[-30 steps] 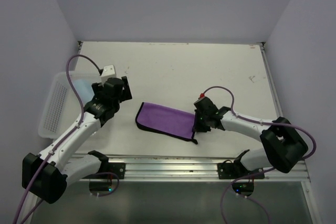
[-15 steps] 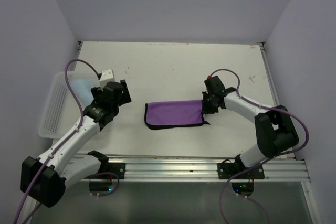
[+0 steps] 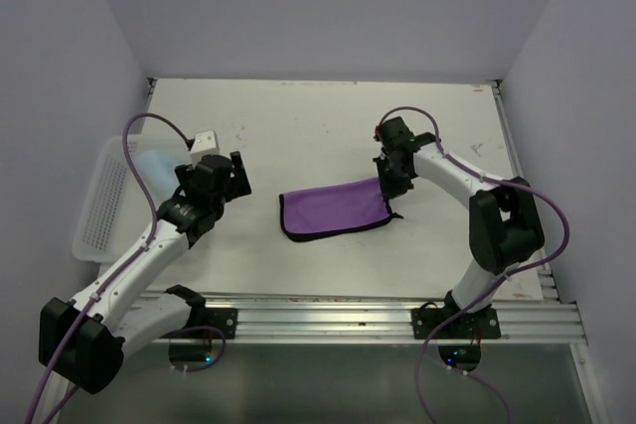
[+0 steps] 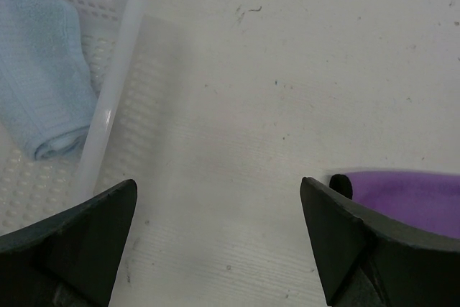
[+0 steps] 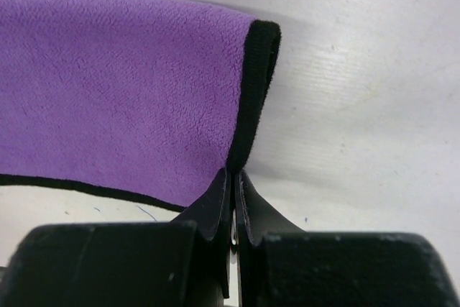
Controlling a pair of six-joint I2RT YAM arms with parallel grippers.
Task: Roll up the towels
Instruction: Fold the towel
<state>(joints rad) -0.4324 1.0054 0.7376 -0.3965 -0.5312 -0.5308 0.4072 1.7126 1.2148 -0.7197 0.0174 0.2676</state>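
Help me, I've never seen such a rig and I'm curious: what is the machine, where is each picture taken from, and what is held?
The machine is two robot arms, a left arm and a right arm, bolted at the near edge of a white table, each ending in a two-fingered claw. One picture looks down from above and behind; the other two come from cameras on the wrists. A purple towel with a black edge lies on the table. The right claw is shut on that edge. The left claw hangs open and empty, beside a white mesh basket holding a light blue towel that looks rolled.
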